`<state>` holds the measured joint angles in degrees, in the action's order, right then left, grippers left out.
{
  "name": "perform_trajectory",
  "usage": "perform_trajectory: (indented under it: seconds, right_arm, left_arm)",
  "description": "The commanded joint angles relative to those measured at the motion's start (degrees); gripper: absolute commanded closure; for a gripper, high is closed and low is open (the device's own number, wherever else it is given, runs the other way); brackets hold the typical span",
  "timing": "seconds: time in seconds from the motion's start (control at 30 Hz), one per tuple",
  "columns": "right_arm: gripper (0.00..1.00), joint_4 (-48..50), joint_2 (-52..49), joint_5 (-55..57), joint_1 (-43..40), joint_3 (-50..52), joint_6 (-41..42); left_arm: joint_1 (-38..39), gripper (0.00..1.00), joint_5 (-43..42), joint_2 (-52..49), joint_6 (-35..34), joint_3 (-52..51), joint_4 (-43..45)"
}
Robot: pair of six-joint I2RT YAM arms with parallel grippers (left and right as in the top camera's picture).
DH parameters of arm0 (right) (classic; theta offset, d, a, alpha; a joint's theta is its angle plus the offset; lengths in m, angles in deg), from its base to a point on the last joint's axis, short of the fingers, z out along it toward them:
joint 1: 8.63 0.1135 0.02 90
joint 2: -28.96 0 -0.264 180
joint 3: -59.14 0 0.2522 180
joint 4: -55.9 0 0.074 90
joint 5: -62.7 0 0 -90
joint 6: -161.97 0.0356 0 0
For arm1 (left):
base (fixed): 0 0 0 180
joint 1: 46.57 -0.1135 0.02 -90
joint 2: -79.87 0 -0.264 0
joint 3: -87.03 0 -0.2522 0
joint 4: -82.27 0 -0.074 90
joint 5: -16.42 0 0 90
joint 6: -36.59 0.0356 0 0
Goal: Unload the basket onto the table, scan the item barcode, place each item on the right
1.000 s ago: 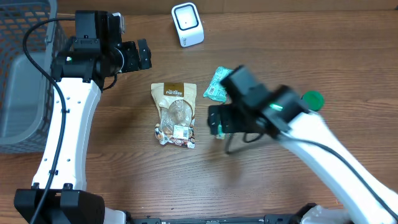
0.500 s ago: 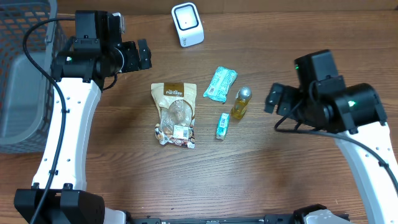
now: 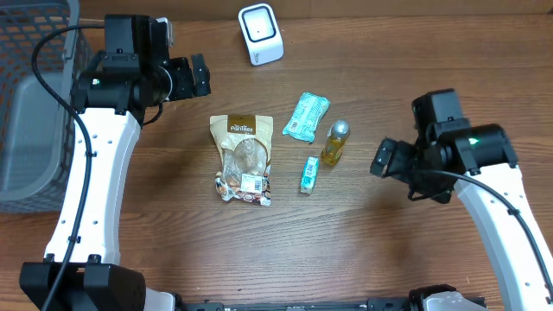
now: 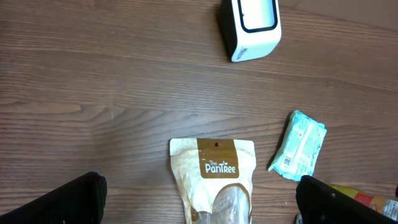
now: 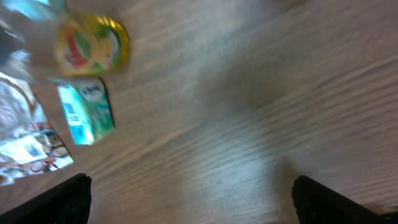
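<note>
Several items lie mid-table: a brown snack pouch (image 3: pixel 243 158) (image 4: pixel 214 180), a teal packet (image 3: pixel 307 117) (image 4: pixel 299 144), a yellow bottle (image 3: pixel 335 142) (image 5: pixel 92 42) and a small green box (image 3: pixel 308 174) (image 5: pixel 86 112). The white barcode scanner (image 3: pixel 260 33) (image 4: pixel 250 26) stands at the back. My left gripper (image 3: pixel 194 76) (image 4: pixel 208 202) hovers open behind the pouch, holding nothing. To the right of the bottle, my right gripper (image 3: pixel 384 160) (image 5: pixel 199 199) is open and empty over bare wood; its view is blurred.
A grey mesh basket (image 3: pixel 26 104) stands at the table's left edge, beside the left arm. The wooden tabletop (image 3: pixel 389 250) stretches bare to the front and right of the items.
The right arm has swung from above the middle items out to the right, uncovering the bottle and the green box. The left arm has not moved.
</note>
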<state>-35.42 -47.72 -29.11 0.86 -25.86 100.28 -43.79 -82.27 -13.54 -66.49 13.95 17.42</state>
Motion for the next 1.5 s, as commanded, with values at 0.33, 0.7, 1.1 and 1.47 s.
perform_trajectory:
  seconds: [0.33, 0.7, 1.1, 1.47]
  right_arm:
    - [0.00, 1.18, 0.17, -1.60, -0.09, 3.04, 0.24]
    - [0.00, 1.44, 0.17, -1.57, -0.09, 3.04, 0.22]
    - [0.00, 1.42, 0.17, -3.89, -0.09, 3.04, 0.20]
    - [0.00, 1.18, 0.20, -10.73, 1.86, 3.04, -2.19]
  left_arm:
    - [0.24, 0.00, 0.31, -0.02, 1.33, 0.72, 0.09]
    - [0.24, 0.01, 0.31, -0.02, 1.31, 0.72, 0.09]
    - [0.24, 0.01, 0.31, -0.02, 1.33, 0.72, 0.09]
    - [0.24, 0.01, 0.31, -0.02, 1.33, 0.72, 0.09]
